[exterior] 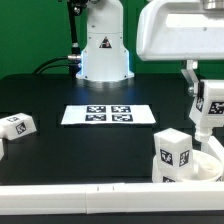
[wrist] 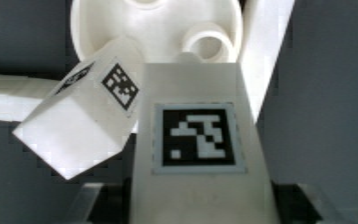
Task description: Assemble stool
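The gripper (exterior: 200, 92) jaws pinch one leg (wrist: 194, 130) by its flat sides. It hangs upright over the seat (exterior: 212, 162), at the table (exterior: 60, 150) corner nearest the camera, on the exterior view's right. Its long way runs up and down, aimed at a hole (wrist: 208, 42). It looks hard, light and smooth, so it could slip. The flat sides seem best to hold. A second leg (exterior: 172, 150) stands in the seat. A third leg (exterior: 15, 127) lies by the left edge.

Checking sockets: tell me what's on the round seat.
One tagged leg sits on the seat; the gripper holds a second leg over it. Beneath that leg is hidden.
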You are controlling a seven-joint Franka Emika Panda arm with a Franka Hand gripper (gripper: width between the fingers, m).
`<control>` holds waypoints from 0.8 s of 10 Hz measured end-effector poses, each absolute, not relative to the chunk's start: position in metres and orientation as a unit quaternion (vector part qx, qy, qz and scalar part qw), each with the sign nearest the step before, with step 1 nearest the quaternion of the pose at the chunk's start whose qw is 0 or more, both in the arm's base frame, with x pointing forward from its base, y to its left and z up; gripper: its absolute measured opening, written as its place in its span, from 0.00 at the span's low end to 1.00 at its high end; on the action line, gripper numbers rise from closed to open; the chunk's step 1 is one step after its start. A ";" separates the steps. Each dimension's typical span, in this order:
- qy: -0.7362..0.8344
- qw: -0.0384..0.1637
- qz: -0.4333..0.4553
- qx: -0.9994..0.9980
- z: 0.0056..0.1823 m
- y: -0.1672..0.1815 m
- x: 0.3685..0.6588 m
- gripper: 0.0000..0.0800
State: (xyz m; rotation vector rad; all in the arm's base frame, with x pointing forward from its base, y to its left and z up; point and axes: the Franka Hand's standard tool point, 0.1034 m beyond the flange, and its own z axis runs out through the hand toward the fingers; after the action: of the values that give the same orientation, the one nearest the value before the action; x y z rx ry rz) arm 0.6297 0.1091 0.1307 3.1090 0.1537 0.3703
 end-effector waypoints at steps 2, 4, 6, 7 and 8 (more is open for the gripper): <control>0.045 0.003 0.115 0.992 0.117 0.117 0.637 0.42; 0.045 0.005 0.110 0.993 0.108 0.116 0.636 0.42; 0.048 0.005 0.107 0.993 0.103 0.120 0.634 0.42; 0.049 0.004 0.105 0.993 0.102 0.121 0.632 0.42; 0.050 0.004 0.106 0.993 0.100 0.122 0.631 0.42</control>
State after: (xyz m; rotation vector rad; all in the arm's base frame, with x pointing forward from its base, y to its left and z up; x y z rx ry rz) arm 0.6312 0.1219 0.0996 3.1120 0.1564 0.3309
